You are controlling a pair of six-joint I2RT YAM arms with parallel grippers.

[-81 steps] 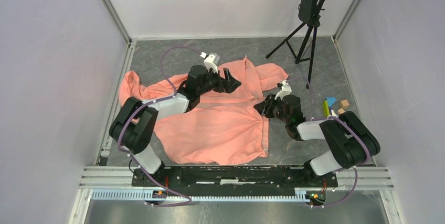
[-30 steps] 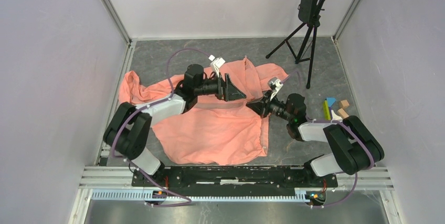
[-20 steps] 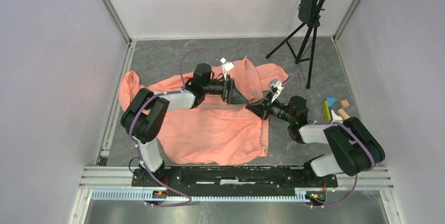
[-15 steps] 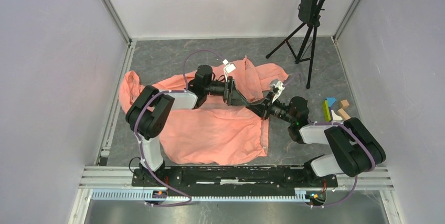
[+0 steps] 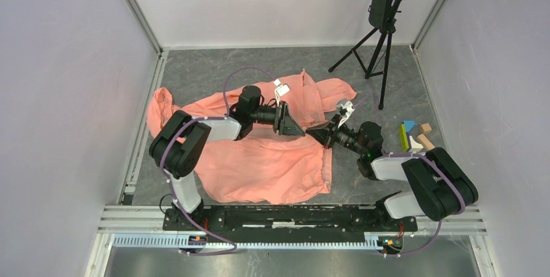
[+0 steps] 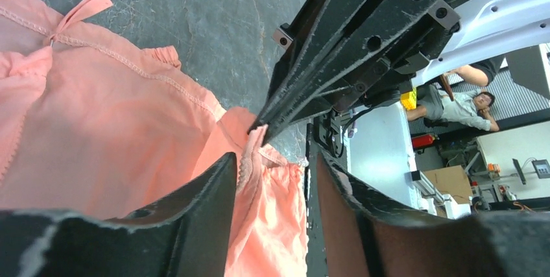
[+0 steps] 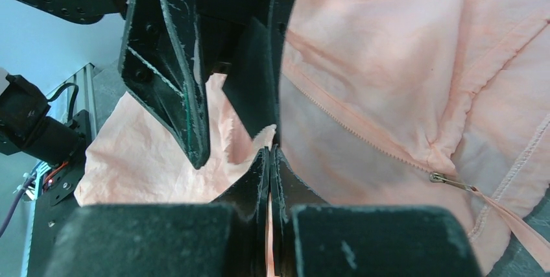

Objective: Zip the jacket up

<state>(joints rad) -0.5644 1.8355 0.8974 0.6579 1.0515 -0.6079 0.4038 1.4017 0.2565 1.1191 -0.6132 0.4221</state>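
The salmon-pink jacket (image 5: 259, 160) lies spread on the grey floor. My right gripper (image 5: 312, 133) is shut on a fold of its front edge; in the right wrist view the gripper (image 7: 269, 152) pinches thin pink fabric (image 7: 389, 63). The zipper teeth (image 7: 350, 126) run diagonally to a metal pull (image 7: 444, 178) at lower right. My left gripper (image 5: 290, 125) is open, tip to tip with the right one. In the left wrist view its fingers (image 6: 275, 160) straddle the lifted jacket edge (image 6: 253, 160) just below the right gripper's shut tips (image 6: 259, 128).
A black tripod (image 5: 376, 50) stands at the back right. Small coloured blocks (image 5: 415, 135) lie by the right arm. Walls close in left, right and back. A metal rail (image 5: 279, 215) runs along the front.
My left gripper has swung right and down toward the right gripper until their tips nearly meet. The right gripper has edged left, still holding the jacket edge.
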